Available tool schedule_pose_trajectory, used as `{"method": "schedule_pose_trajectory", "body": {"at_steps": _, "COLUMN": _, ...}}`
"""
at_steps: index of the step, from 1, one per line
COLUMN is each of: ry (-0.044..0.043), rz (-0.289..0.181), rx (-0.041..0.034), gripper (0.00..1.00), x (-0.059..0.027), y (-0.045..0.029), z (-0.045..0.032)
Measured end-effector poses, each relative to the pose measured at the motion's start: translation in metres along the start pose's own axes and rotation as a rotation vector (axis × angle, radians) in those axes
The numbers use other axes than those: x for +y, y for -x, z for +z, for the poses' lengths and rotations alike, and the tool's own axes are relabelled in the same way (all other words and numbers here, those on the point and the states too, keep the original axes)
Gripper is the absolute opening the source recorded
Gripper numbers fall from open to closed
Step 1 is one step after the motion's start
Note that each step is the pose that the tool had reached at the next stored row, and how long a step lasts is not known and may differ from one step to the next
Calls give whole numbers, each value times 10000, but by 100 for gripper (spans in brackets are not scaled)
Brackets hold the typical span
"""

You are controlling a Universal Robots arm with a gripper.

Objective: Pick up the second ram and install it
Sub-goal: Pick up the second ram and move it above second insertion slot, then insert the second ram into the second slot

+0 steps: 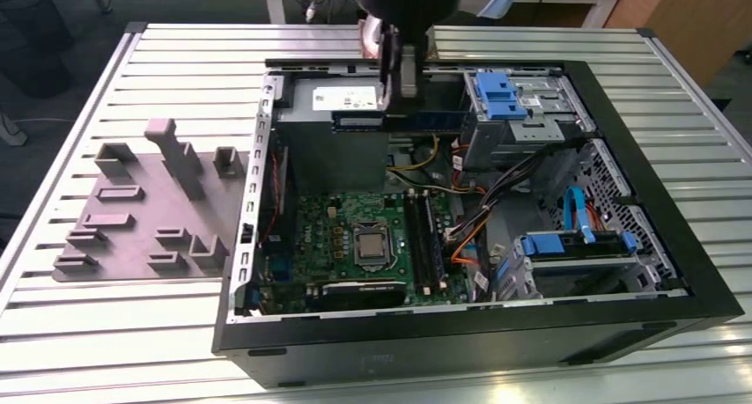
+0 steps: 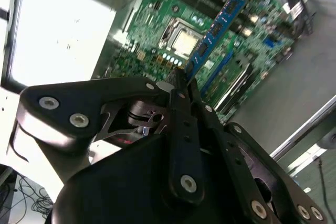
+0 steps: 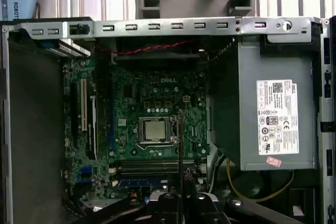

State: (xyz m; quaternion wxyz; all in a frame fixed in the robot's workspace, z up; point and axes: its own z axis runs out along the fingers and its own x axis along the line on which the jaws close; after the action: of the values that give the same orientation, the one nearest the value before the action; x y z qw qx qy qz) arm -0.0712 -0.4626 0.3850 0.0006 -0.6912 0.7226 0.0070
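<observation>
Gripper [image 2: 181, 80] fingers pinch one end of the second ram [image 2: 218, 27], holding it in the air above the green motherboard [image 2: 152, 35]. I reckon the stick is light, stiff and fragile, best gripped by its edges, off the contacts.

On the table [image 1: 118, 334] the case [image 1: 470, 342] lies open with the fixture [image 1: 129, 228] just beside it at the exterior view's left, and inside, the board [image 1: 329, 237] sits in front of the power supply [image 1: 329, 153], over which the gripper [image 1: 400, 91] clamps the ram [image 1: 441, 120].
</observation>
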Motion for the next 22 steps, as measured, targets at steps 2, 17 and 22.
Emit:
{"method": "schedule_pose_trajectory", "body": {"at_steps": 2, "ry": 0, "rz": -1, "rx": 1, "gripper": 14, "x": -89, "y": 4, "z": -1}}
{"method": "schedule_pose_trajectory", "body": {"at_steps": 17, "ry": 0, "rz": -11, "rx": 0, "gripper": 14, "x": -557, "y": 25, "z": -5}}
{"method": "schedule_pose_trajectory", "body": {"at_steps": 22, "ry": 0, "rz": -22, "rx": 0, "gripper": 14, "x": -557, "y": 25, "z": -5}}
